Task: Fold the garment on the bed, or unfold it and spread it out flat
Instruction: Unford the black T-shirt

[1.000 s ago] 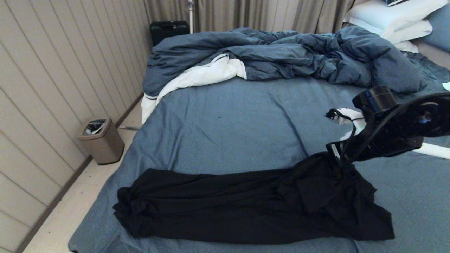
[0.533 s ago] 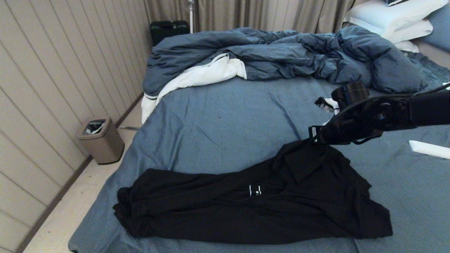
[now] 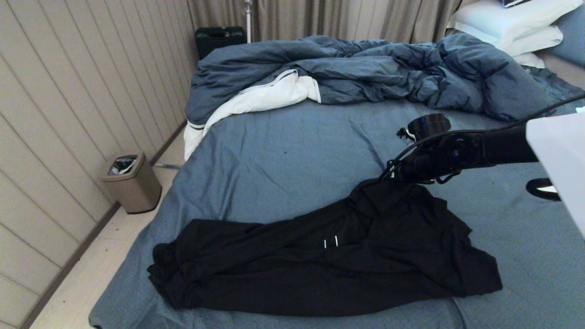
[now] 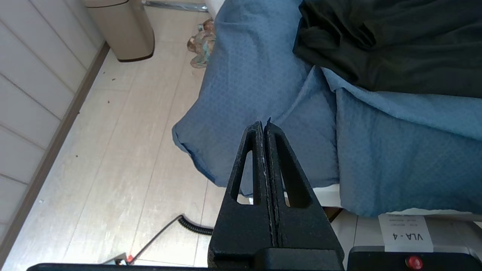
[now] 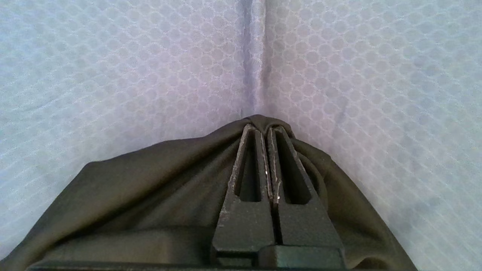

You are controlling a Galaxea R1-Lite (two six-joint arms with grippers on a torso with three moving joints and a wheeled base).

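- T-shirt (image 3: 320,260), black, lies bunched along the near edge of the bed (image 3: 292,155), one corner pinched in my right gripper (image 3: 388,176), whose fingers (image 5: 246,165) are clamped on a fold of it.
- I'd drag that corner toward the far side, low and slow, so the cloth spreads rather than lifts; I think it's the hem, but the folds hide it.
- Left gripper (image 4: 263,126) hangs empty, fingers pressed together, off the bed's near-left corner.
- Dark-blue duvet (image 3: 365,73) heaped at the far side limits the pull; pillows (image 3: 512,23) far right, bin (image 3: 132,183) on the floor left.
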